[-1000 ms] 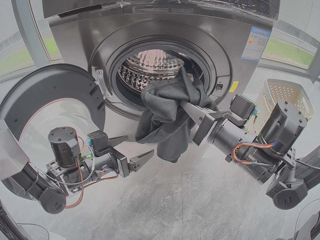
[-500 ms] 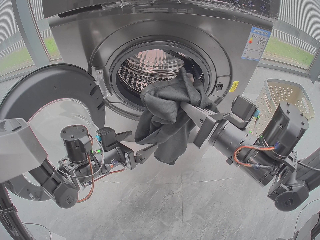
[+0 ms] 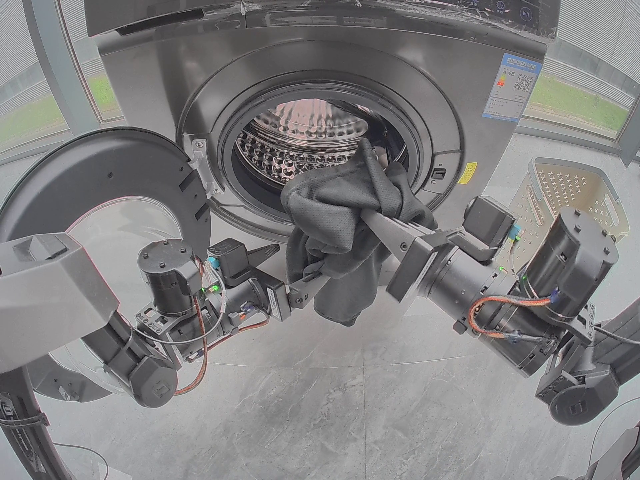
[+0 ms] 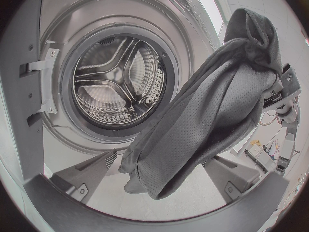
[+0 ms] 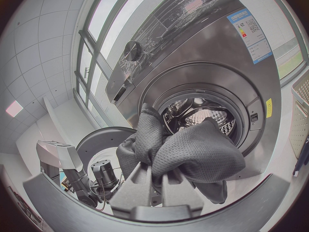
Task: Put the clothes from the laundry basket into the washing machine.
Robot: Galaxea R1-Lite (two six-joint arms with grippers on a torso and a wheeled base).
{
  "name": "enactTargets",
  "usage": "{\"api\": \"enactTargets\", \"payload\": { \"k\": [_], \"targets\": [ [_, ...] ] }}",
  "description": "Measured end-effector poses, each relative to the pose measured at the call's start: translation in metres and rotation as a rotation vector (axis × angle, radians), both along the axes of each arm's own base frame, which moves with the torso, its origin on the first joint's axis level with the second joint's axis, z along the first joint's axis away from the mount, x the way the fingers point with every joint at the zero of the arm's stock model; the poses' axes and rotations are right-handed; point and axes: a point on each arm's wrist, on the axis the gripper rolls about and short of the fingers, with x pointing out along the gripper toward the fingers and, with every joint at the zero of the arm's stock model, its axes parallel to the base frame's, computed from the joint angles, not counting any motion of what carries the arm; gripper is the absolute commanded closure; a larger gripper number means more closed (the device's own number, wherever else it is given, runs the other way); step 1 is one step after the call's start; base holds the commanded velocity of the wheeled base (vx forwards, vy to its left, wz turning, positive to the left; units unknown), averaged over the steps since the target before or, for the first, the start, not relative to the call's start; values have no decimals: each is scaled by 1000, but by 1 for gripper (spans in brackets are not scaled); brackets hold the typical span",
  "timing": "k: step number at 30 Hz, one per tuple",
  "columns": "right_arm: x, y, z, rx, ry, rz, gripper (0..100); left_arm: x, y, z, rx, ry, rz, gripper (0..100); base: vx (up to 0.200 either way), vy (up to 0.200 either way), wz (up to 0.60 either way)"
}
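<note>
Dark grey mesh cloth, a single garment (image 3: 337,228), hangs bunched in front of the washing machine (image 3: 320,61). It sits just outside the round opening, level with the lower right part of the rim. The right claw (image 3: 370,216) is clenched on the garment's upper folds, its two fingers (image 5: 145,181) pressed close together with cloth pinched between them, and it reaches in from the machine's right. The rest of the garment droops below the opening, clear of the floor (image 3: 347,401). The left claw (image 3: 290,271) sits low before the machine's front, left of the hanging cloth. It is released, with its fingers (image 4: 96,165) spread wide, and the bottom of the garment dangles between them, unclamped. Behind the cloth, the ribbed steel drum (image 4: 109,84) shows through the opening. The machine's door (image 3: 100,175) stands swung wide open on the machine's left side. A cream perforated laundry basket (image 3: 580,188) stands on the floor to the machine's right, beyond the right arm; what it holds cannot be told.
</note>
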Motion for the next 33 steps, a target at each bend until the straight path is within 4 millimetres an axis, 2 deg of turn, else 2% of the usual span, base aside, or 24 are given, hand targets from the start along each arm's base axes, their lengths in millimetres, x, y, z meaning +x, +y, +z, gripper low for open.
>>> {"api": "enactTargets", "payload": {
  "k": [1, 2, 15, 24, 25, 29, 33],
  "targets": [
    [0, 0, 0, -1, 1, 0, 100, 1, -1, -1, -1, -2, -1, 0, 0, 0, 0],
    [0, 0, 0, -1, 1, 0, 100, 1, -2, -2, -2, -4, -3, 100, 0, 0, 0],
    [-1, 1, 0, 2, 0, 2, 100, 9, -9, -16, -18, -30, -15, 100, 0, 0, 0],
    [1, -1, 0, 3, -1, -6, 100, -9, -9, -19, -7, -13, -36, 100, 0, 0, 0],
    [1, -1, 0, 3, -1, -8, 100, -13, -8, -20, -2, -7, -41, 0, 0, 0, 0],
    [1, -1, 0, 2, -1, -8, 100, -23, -10, -21, 9, 6, -61, 0, 0, 0, 0],
    [0, 0, 0, 2, 0, -2, 100, -24, -10, -19, 4, 2, -58, 0, 0, 0, 0]
  ]
}}
